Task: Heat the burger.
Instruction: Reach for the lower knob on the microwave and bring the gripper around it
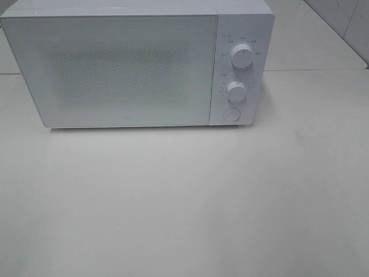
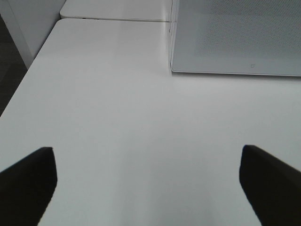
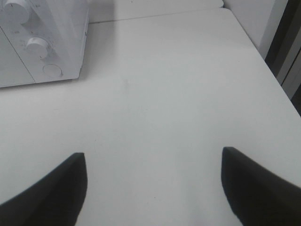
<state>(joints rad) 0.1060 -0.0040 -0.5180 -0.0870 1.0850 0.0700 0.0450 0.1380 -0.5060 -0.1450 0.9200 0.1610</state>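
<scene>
Left pincer (image 2: pixel 146 149) wide, right pincer (image 3: pixel 153 152) wide, white table (image 1: pixel 184 202), closed microwave (image 1: pixel 115 69) behind

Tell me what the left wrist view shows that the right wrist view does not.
Left wrist only: the microwave's closed door with its dotted window, and the left hand. Right wrist only: two knobs and the round button on the microwave's control panel, and the right hand. Both: the white table, each hand open and empty, no burger.
</scene>
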